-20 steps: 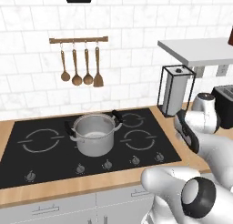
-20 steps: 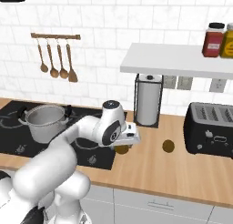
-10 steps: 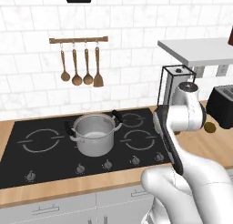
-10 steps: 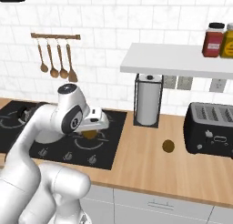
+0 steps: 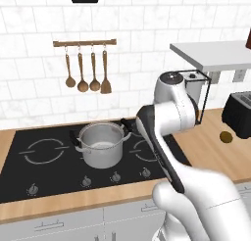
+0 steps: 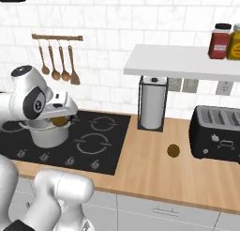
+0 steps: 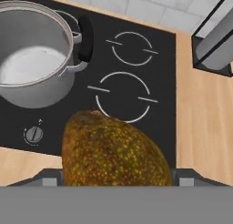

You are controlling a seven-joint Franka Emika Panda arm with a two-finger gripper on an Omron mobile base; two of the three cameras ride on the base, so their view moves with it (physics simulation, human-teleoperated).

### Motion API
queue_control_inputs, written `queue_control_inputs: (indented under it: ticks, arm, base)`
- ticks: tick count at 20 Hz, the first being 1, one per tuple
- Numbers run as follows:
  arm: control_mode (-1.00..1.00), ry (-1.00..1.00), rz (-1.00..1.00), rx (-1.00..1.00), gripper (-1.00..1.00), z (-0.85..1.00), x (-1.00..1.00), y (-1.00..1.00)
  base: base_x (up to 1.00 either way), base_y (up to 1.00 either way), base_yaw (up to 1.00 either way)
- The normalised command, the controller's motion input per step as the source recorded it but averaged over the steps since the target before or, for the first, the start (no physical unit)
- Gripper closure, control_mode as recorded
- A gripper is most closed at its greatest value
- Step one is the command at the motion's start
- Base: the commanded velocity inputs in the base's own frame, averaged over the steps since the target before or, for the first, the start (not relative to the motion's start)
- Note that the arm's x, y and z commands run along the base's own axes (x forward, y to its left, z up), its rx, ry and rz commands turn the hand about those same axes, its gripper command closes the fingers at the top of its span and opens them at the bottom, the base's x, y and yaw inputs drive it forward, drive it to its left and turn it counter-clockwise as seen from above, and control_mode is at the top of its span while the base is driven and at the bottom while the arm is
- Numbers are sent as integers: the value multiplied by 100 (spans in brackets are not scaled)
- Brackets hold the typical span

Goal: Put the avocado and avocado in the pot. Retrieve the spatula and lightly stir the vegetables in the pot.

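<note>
Steel gleams from the pot (image 5: 101, 146) on the black hob (image 5: 39, 179); it stands wider than tall, with small black handles on its sides, and in the hand view (image 7: 34, 59) its pale bottom shows bare; from the left base view the arm bends above the hob at the pot's 3 o'clock, touching nothing there; in the right base view the gripper (image 6: 60, 120) hangs just above the pot's (image 6: 47, 134) rim, at its 2 o'clock; the jaws stand wide and are clamped on one avocado (image 7: 113, 152), a dark olive-brown egg speckled with yellow, which looms large at 6 o'clock in the hand view; the same fruit (image 6: 59, 121) shows as a small brown lump under the white hand; the second avocado (image 6: 173, 150) lies on the wooden counter (image 6: 154, 171), well apart from the pot and just beside the black toaster (image 6: 220, 134), at its 8 o'clock; it appears too in the left base view (image 5: 225, 136); wooden spoons (image 5: 82, 71) and a wooden spatula (image 5: 105, 71) hang from a rail on the tiled wall at the pot's 12 o'clock; a paper towel roll (image 6: 153, 103) stands in its holder under the white shelf (image 6: 187, 61).
</note>
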Motion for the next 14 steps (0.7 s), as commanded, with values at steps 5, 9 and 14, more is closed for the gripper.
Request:
queue_control_inputs:
  ticks: [5, 9, 14]
  arm:
    - [-100, 8, 1, 3, 100, 7, 21, 100]
    - [-100, 9, 1, 7, 100, -8, 56, 68]
    - [-100, 10, 0, 4, 100, -50, 73, 39]
  base:
    - [0, 0, 0]
    - [0, 0, 0]
    - [0, 0, 0]
